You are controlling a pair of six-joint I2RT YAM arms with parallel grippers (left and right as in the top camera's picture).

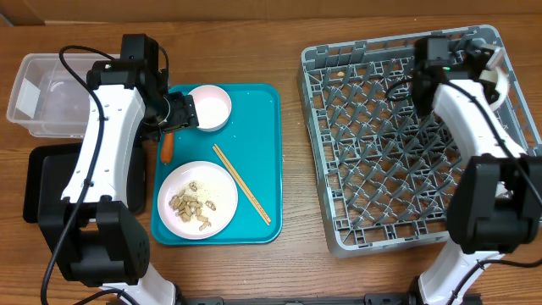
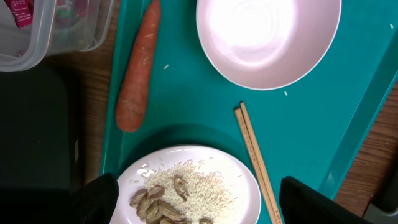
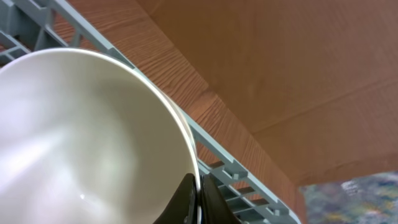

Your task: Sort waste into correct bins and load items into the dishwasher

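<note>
My left gripper (image 1: 179, 112) hangs open over the teal tray (image 1: 262, 102), at the left rim of an empty white bowl (image 1: 208, 108). In the left wrist view its fingertips (image 2: 96, 199) straddle a white plate (image 2: 193, 193) of loose rice and tan peanuts. An orange carrot (image 2: 134, 74) lies along the tray's left edge. A pair of chopsticks (image 2: 255, 158) lies to the right of the plate. My right gripper (image 3: 198, 199) is shut on the rim of a white bowl (image 3: 81, 137), held tilted over the far right corner of the grey dish rack (image 1: 415, 144).
The clear tub (image 1: 42, 93) stands at the far left, with a red wrapper (image 2: 22, 9) inside it. The black tray (image 1: 51, 182) lies in front of the tub. Bare wooden table shows between the teal tray and the rack.
</note>
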